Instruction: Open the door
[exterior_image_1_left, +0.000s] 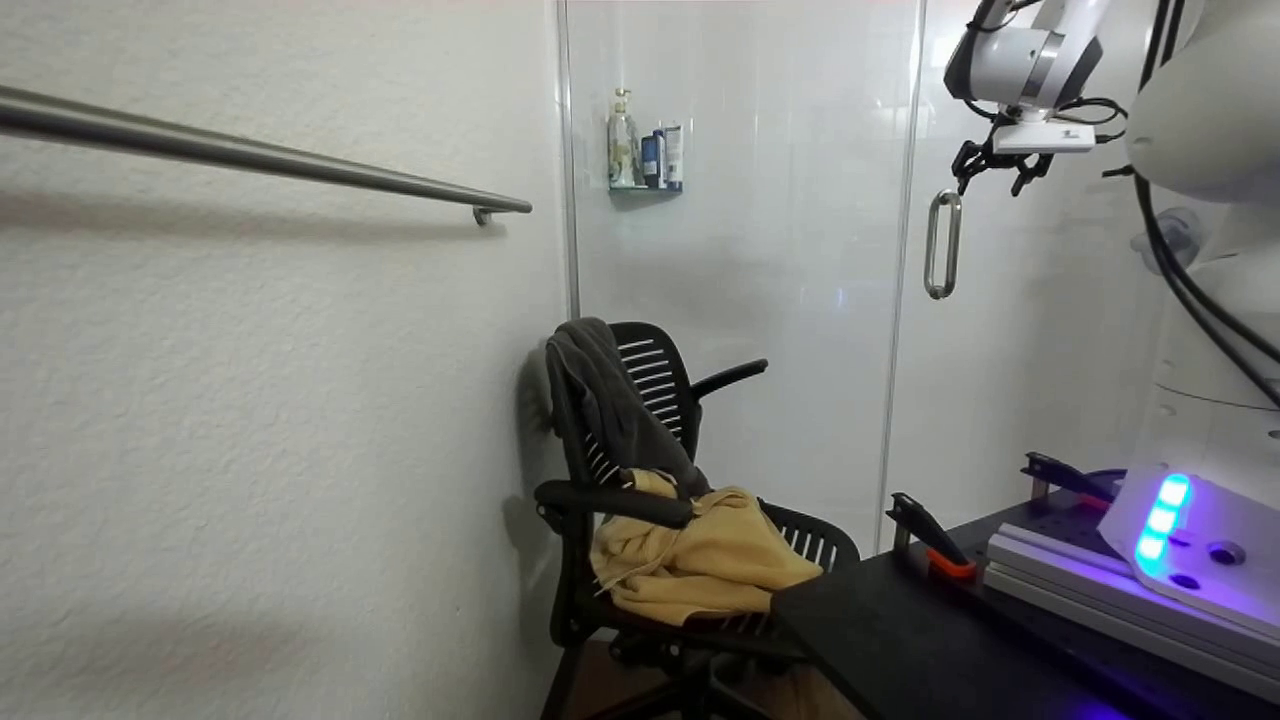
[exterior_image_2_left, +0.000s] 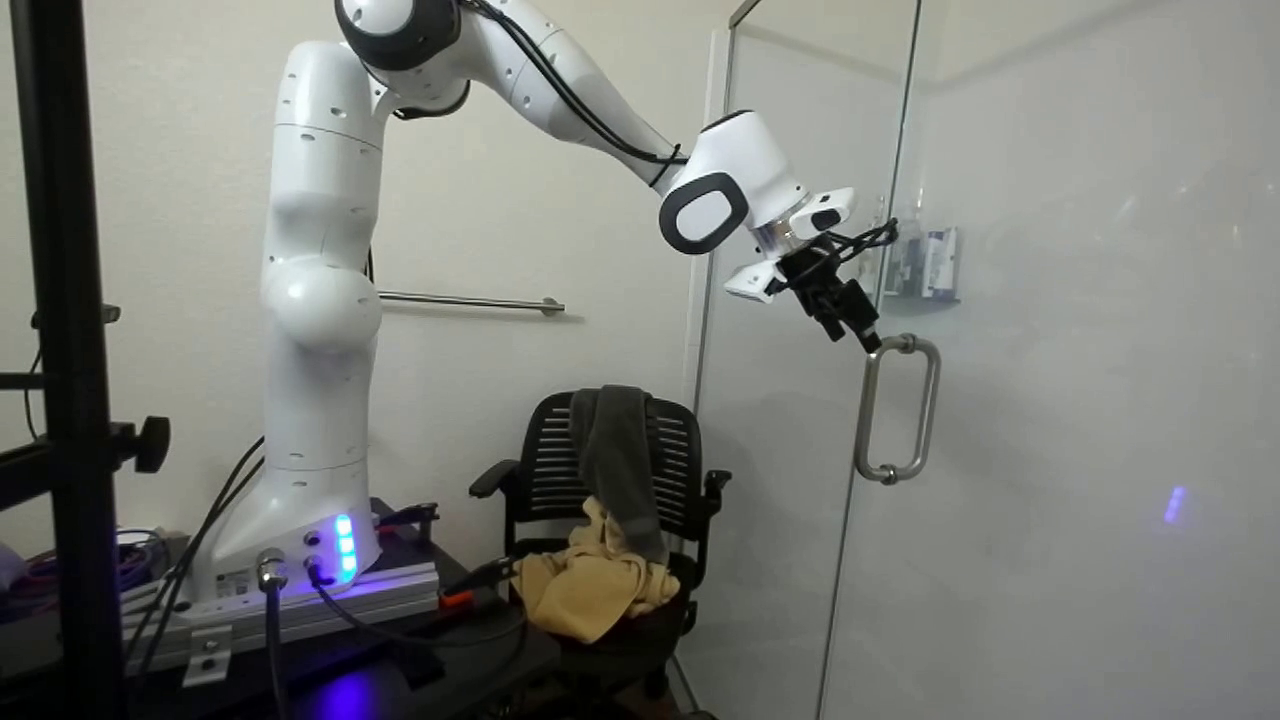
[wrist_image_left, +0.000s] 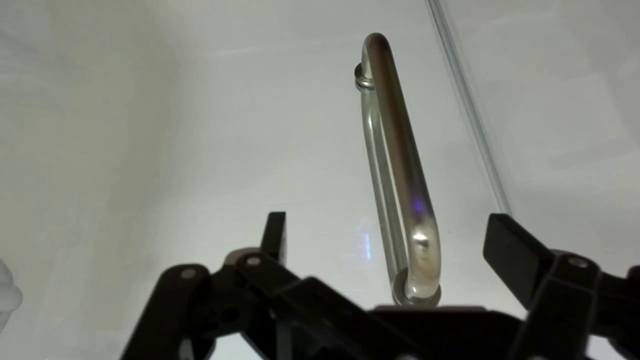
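Note:
The door is a tall clear glass panel, seen in both exterior views (exterior_image_1_left: 1030, 380) (exterior_image_2_left: 1050, 580) and in the wrist view (wrist_image_left: 250, 125). It looks flush with the panel beside it. Its grey metal handle (exterior_image_1_left: 954, 245) stands upright near the seam; it also shows in an exterior view (exterior_image_2_left: 930, 415) and in the wrist view (wrist_image_left: 400, 135). My gripper (exterior_image_1_left: 990, 188) is open and empty, close to the handle's top end, tilted downward in an exterior view (exterior_image_2_left: 856, 342). In the wrist view the handle lies between the spread fingers (wrist_image_left: 385, 220). Whether a fingertip touches the handle cannot be told.
A black chair (exterior_image_1_left: 655, 375) with a grey towel and a tan towel (exterior_image_2_left: 590, 585) stands by the panel beside the door. A black table (exterior_image_1_left: 900, 620) carries the arm's base and clamps. A small shelf (exterior_image_1_left: 645, 188) holds bottles. A metal rail (exterior_image_1_left: 250, 150) runs along the wall.

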